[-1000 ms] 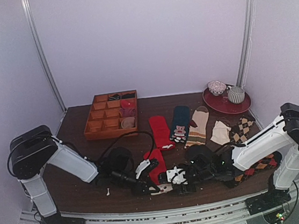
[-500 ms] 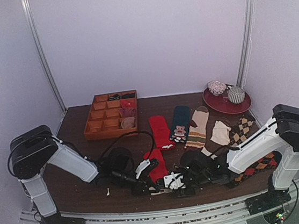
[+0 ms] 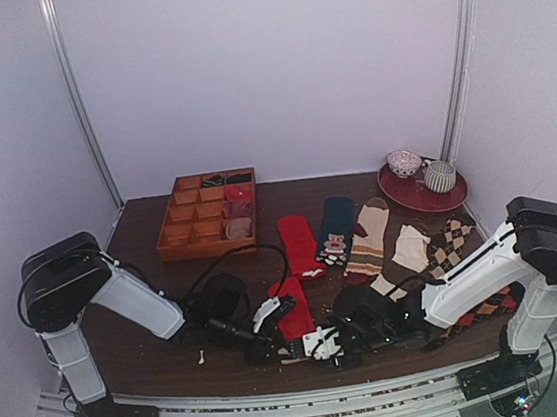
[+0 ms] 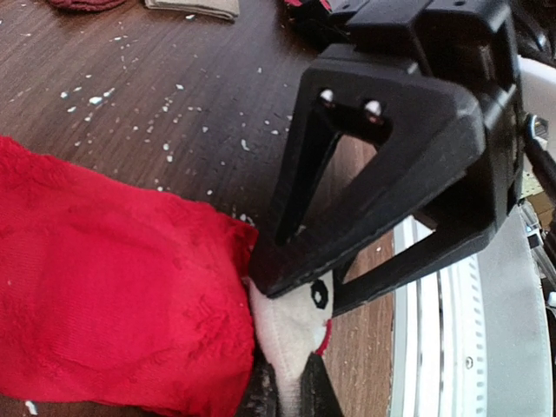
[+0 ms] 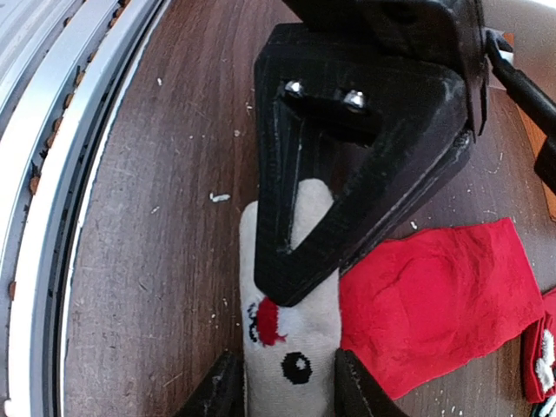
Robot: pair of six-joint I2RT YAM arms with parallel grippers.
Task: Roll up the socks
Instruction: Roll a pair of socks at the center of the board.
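A red sock with a cream patterned end [image 3: 293, 315] lies near the table's front edge. My left gripper [image 3: 274, 344] is shut on that cream end, pinching it between its fingertips in the left wrist view [image 4: 288, 382]. My right gripper [image 3: 320, 345] meets it head-on from the right. In the right wrist view [image 5: 288, 382] its fingers [image 5: 222, 387] press both sides of the cream end [image 5: 295, 343], with the red part [image 5: 434, 295] to the right. Further back lie a red sock with a white mark [image 3: 299, 243], a dark teal sock [image 3: 336, 226], a beige striped sock [image 3: 370, 235] and an argyle sock [image 3: 450, 239].
A wooden compartment tray [image 3: 207, 215] stands at the back left. A red plate [image 3: 423, 193] with a bowl and a cup is at the back right. A cream sock [image 3: 410, 246] and another argyle sock [image 3: 486, 306] lie by the right arm. A metal rail [image 4: 452, 347] runs along the table's front edge.
My right gripper has moved left along the front edge until it meets the left gripper at the sock's cream end. The left arm has barely moved.
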